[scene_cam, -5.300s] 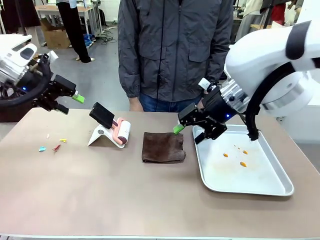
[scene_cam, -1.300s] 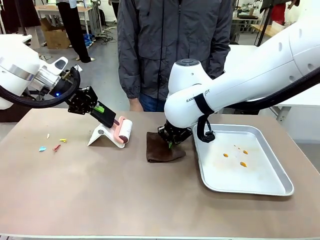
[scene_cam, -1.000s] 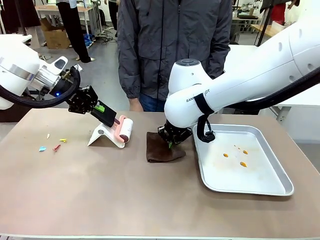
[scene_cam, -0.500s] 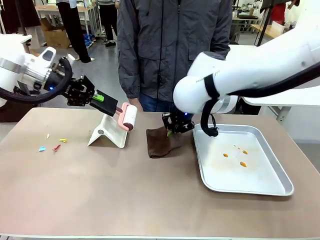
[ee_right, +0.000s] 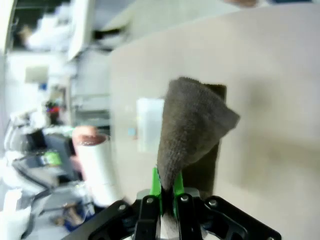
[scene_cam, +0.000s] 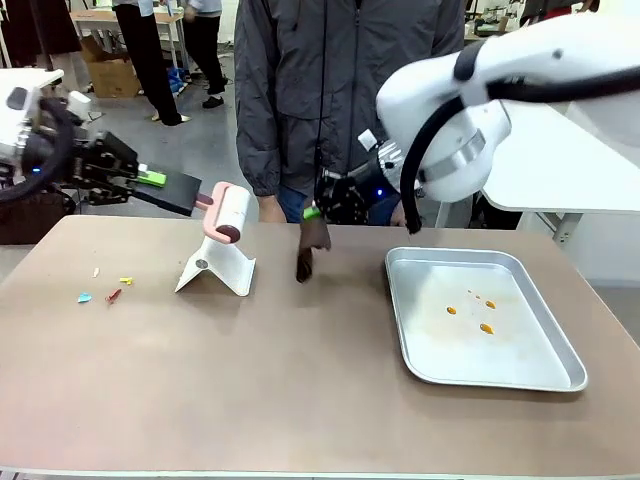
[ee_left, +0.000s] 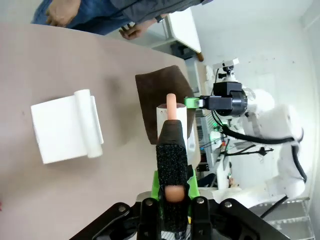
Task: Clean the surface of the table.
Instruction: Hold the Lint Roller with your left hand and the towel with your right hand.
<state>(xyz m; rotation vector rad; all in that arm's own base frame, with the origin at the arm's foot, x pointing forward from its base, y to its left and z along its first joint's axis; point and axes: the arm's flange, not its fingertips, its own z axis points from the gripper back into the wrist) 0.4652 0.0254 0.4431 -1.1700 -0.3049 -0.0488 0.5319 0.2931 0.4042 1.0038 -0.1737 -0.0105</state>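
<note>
- The left gripper (scene_cam: 152, 180) is clamped on the black handle of the white lint roller with a pink neck (scene_cam: 230, 210); the roller has come up off its folded white plastic stand (scene_cam: 215, 268), which sits toward the far left corner
- The right gripper (scene_cam: 316, 212) is pinched shut on the dark brown towelling cloth (scene_cam: 308, 252); flat a moment ago, it now dangles by the far edge (touching the top or not, I cannot tell)
- The large brownish-tan table (scene_cam: 250, 385) lies beneath both arms; small coloured scraps (scene_cam: 110, 294) remain near its left edge
- Both tools look secured; the wiping itself appears not yet begun
</note>
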